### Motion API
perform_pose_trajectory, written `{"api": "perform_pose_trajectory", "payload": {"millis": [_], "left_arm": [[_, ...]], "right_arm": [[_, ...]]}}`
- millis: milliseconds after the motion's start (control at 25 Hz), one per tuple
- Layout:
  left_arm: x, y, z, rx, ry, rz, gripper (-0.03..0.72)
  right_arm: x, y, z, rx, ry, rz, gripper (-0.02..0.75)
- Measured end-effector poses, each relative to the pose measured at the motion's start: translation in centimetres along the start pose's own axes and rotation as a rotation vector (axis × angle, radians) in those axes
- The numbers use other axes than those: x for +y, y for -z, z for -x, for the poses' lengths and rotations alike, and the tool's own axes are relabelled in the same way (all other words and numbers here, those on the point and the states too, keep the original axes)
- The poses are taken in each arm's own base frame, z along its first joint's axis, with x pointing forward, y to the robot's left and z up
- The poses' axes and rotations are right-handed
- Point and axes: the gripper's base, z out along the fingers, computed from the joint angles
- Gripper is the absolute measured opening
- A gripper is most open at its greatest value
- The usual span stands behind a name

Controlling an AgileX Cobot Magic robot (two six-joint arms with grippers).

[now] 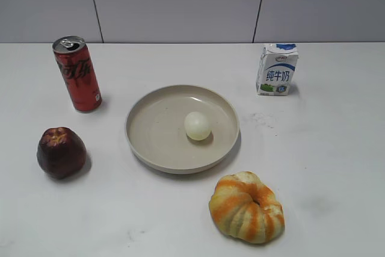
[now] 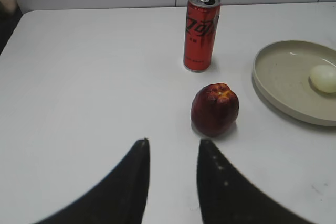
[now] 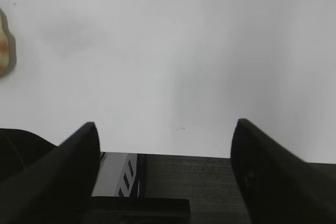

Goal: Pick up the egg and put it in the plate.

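The pale cream-white egg (image 1: 197, 126) lies inside the large beige plate (image 1: 150, 142), a little right of its middle. Both also show at the right edge of the left wrist view: the egg (image 2: 323, 78) in the plate (image 2: 278, 77). No gripper shows in the exterior view. My left gripper (image 2: 172, 142) is open and empty, well above the table, short of the apple. My right gripper (image 3: 165, 127) is wide open and empty above the table's near edge, away from the egg.
A red soda can (image 1: 77, 74) stands back left, a dark red apple (image 1: 61, 152) front left, a small milk carton (image 1: 277, 69) back right, an orange-and-cream pumpkin-shaped thing (image 1: 246, 207) front right, its edge in the right wrist view (image 3: 5, 45).
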Motion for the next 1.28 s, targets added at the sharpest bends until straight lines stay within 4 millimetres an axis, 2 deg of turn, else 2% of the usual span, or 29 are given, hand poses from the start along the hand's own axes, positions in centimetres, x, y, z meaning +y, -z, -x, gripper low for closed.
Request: {"api": "perform_pose_trajectory", "payload": {"millis": [200,560,960,1280], "left_arm": [[0.0,0.0,0.0,0.0,0.0,0.0,0.23],[0.0,0.0,0.0,0.0,0.0,0.0,0.23],[0.0,0.0,0.0,0.0,0.0,0.0,0.23],[0.0,0.0,0.0,0.0,0.0,0.0,0.23]], "right_arm": [[0.1,0.9,-3.9,-0.109,0.005,-0.004,0.585],[0.1,0.2,-11.2,-0.287,0.013,-0.008,0.585],[0.4,2.9,-15.8,-0.658,0.034,-0.014,0.585],[0.5,3.8,-18.9,-0.861,0.047,-0.016,0.584]]}}
